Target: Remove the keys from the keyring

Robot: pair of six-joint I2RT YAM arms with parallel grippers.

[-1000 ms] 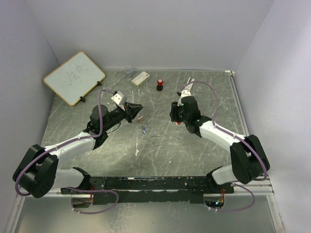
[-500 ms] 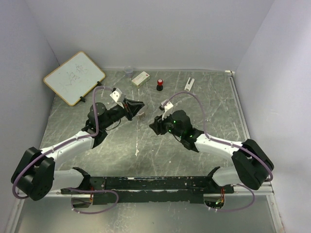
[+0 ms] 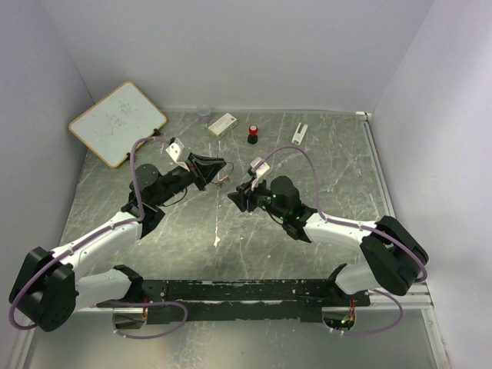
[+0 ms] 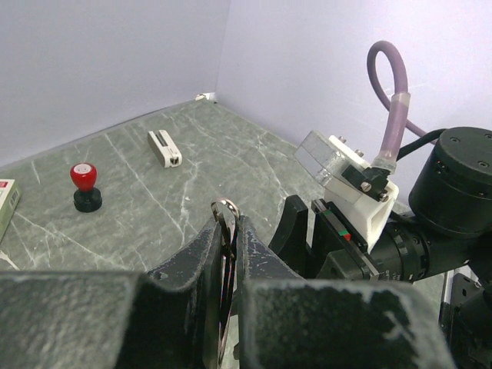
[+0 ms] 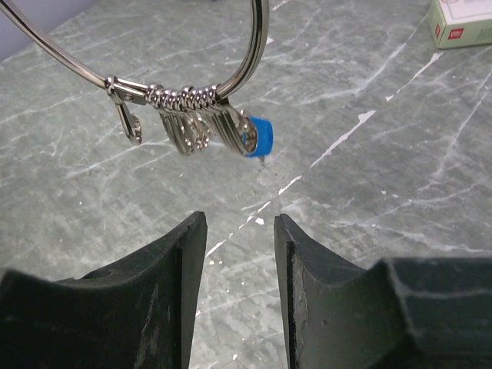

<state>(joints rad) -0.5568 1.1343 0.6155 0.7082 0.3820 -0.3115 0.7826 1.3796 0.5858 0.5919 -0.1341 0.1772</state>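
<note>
The grey marbled counter carries both arms. The left arm stretches from its base up and to the right. The right arm reaches leftward to meet it mid-counter. The left hand is clamped on the keyring, pinching the wire loop edge-on between its fingers, clear of the counter. The right hand faces it with fingers parted by a modest gap, holding nothing. The keys hang bunched at the ring's bottom, just beyond the right fingertips and apart from them, with the blue-headed key rightmost.
</note>
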